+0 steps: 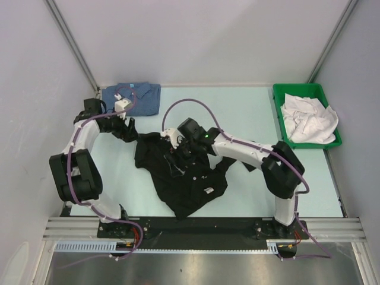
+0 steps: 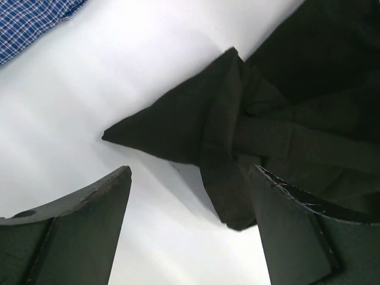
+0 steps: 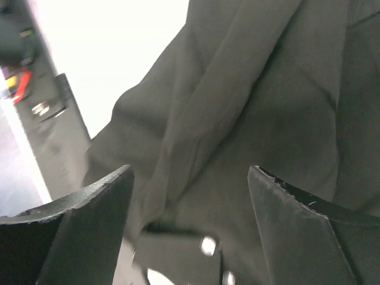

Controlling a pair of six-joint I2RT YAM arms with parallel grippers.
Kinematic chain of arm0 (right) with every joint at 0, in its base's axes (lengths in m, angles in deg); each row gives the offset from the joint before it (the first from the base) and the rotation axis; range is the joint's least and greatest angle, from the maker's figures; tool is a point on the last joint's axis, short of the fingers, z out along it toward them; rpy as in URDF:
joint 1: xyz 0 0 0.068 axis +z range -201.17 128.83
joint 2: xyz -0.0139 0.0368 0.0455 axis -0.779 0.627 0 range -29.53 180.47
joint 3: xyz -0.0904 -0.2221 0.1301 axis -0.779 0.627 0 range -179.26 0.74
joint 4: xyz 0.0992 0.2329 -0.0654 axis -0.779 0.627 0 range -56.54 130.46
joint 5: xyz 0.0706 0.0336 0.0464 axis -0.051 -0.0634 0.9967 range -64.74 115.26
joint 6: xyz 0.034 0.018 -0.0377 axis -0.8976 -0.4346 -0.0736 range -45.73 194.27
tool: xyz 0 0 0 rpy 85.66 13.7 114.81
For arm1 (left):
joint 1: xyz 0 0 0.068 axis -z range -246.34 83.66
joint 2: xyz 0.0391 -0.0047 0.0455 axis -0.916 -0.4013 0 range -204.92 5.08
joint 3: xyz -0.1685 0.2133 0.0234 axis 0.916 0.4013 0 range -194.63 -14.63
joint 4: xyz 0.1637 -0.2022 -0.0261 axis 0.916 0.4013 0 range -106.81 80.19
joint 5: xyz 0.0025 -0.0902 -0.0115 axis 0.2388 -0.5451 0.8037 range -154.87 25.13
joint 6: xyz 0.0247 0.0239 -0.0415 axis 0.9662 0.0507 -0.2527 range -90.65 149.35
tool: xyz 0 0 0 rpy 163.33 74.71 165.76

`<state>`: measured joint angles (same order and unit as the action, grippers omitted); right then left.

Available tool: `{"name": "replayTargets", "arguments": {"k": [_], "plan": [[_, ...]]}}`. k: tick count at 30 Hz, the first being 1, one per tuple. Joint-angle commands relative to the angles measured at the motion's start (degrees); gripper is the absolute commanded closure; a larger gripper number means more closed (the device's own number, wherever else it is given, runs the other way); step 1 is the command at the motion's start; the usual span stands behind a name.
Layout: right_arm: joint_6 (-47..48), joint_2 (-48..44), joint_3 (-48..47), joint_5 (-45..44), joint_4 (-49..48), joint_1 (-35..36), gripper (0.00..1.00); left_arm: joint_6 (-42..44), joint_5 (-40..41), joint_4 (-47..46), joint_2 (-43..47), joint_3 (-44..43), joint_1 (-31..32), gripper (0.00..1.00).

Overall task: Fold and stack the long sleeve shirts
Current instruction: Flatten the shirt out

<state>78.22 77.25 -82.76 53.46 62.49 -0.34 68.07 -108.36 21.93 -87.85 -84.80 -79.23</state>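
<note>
A black long sleeve shirt (image 1: 178,172) lies crumpled in the middle of the table. A blue one (image 1: 133,98) lies folded at the back left. My left gripper (image 1: 126,129) hovers at the black shirt's left corner, open, with nothing between its fingers. In the left wrist view that gripper (image 2: 191,173) is above bare table, beside a pointed fold of black cloth (image 2: 196,124), and the blue shirt (image 2: 29,21) shows at the top left. My right gripper (image 1: 178,153) stands open over the black shirt's upper middle. The right wrist view shows the gripper (image 3: 190,172) above black cloth (image 3: 249,107) and pale buttons (image 3: 208,244).
A green bin (image 1: 297,87) holding white cloths (image 1: 309,117) stands at the back right. White walls close in the left, back and right sides. A black rail (image 1: 196,225) carries the arm bases along the near edge.
</note>
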Motion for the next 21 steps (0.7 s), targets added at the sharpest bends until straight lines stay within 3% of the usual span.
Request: {"name": "replayTargets", "arguments": {"k": [1,6,9,10,12,13,16,18,21], "plan": [[-3.68,5.61,-4.64,-9.3,-6.27,2.16,0.15,-8.74,0.77,-6.48,-1.38,-0.75,2.07,0.15],[-3.68,9.58,-7.98,-13.35,-7.33,4.1,0.15,-11.38,2.43,-7.45,-3.75,-0.58,5.14,0.15],[-3.68,11.17,-9.48,-16.16,-6.54,4.11,0.37,-11.82,6.47,-7.19,-5.68,-0.4,6.91,0.17],[-3.68,11.08,-9.57,-17.04,-5.75,3.49,0.55,-12.0,7.79,-7.01,-6.3,-0.75,7.26,0.26],[-3.68,9.51,-9.22,-17.23,-5.13,2.35,0.73,-13.04,8.85,-6.14,-7.09,-1.63,7.44,0.5],[-3.68,8.63,-8.7,-16.61,-4.09,1.56,0.85,-13.58,8.51,-5.96,-7.01,-2.42,7.0,0.75],[-1.76,4.24,-6.86,-14.24,-1.45,-1.69,0.93,-16.74,2.11,-6.92,-3.69,-2.08,2.09,1.0],[-0.44,0.64,-5.8,-11.87,0.05,-4.85,0.99,-18.32,-5.18,-8.59,-1.48,-1.11,-3.45,1.0],[1.5,-3.32,-4.04,-6.77,2.86,-10.11,1.0,-13.79,-10.56,-5.27,1.86,1.08,-7.85,1.0]]}}
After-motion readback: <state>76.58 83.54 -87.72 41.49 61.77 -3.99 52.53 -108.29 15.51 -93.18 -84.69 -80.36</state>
